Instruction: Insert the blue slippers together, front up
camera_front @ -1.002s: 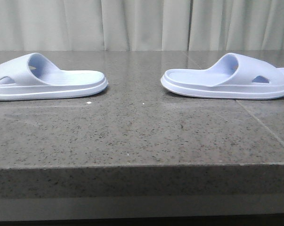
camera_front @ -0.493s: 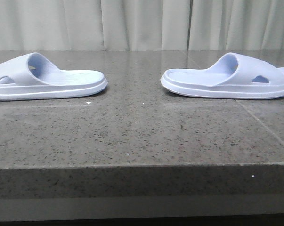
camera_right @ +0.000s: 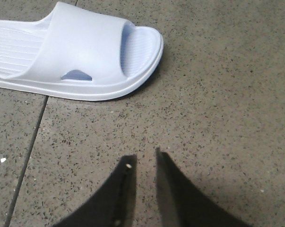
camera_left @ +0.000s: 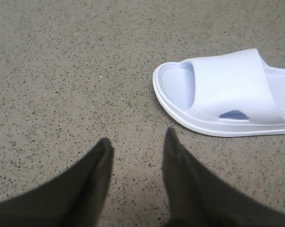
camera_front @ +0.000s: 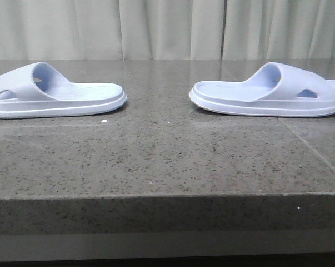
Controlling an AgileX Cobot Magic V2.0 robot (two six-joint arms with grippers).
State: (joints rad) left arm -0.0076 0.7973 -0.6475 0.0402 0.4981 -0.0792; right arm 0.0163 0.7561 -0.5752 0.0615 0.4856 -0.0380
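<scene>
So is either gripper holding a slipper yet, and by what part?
No. Left gripper and right gripper are both empty, each apart from its slipper.

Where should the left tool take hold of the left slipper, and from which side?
Probably across the wide strap of the left slipper, coming from above: it arches clear of the footbed, while the flat sole sits flush on the table. The left tool is empty nearby.

L slipper & R slipper well apart on table, heels inward.

two blue slippers, left slipper and right slipper, lie well apart, heels facing, on the stone table.
</scene>
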